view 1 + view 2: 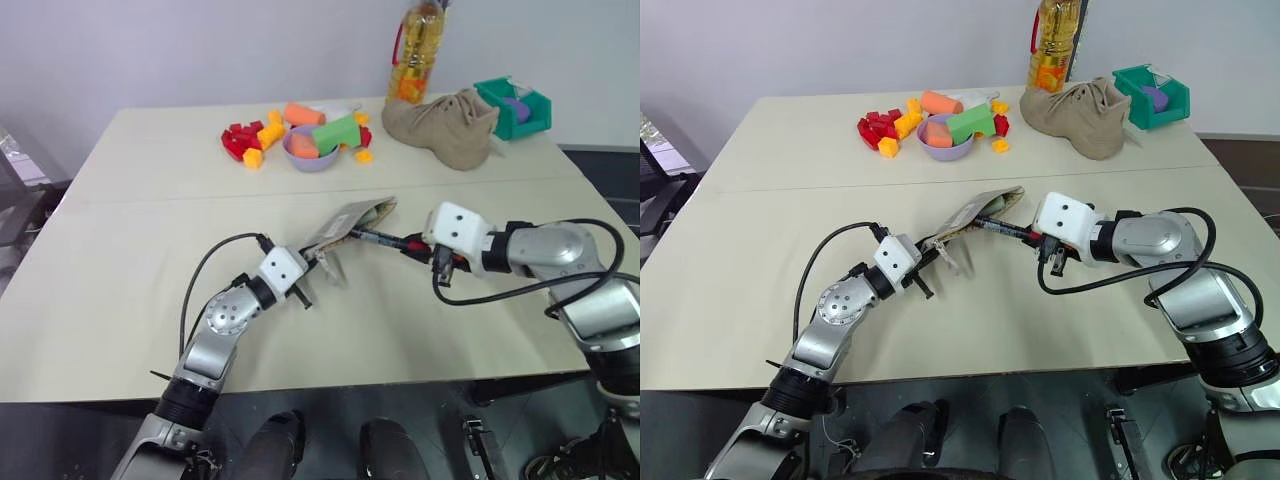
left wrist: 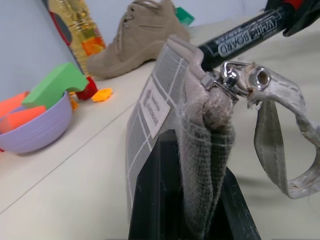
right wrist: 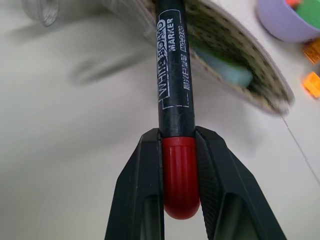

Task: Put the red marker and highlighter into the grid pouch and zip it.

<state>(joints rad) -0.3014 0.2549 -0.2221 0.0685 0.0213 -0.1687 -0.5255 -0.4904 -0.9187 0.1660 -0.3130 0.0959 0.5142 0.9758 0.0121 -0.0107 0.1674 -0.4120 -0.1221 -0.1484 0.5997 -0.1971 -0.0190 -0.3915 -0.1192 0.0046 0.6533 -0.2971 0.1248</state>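
Note:
The grid pouch (image 1: 345, 222) is lifted off the table near its middle, mouth open toward my right arm. My left gripper (image 1: 312, 264) is shut on the pouch's fabric edge (image 2: 200, 165) just below the zipper slider, and the grey pull cord (image 2: 280, 145) hangs loose. My right gripper (image 3: 180, 165) is shut on the red end of the red marker (image 3: 175, 85). The marker's black barrel, printed "White Board Marker", has its tip at the pouch mouth (image 1: 372, 232). The light-green highlighter (image 3: 222, 67) lies inside the open pouch.
At the far side of the table stand a purple bowl (image 1: 310, 152) with foam blocks, loose red and yellow blocks (image 1: 245, 140), a tan boot (image 1: 445, 125), an oil bottle (image 1: 418, 50) and a teal bin (image 1: 515, 105).

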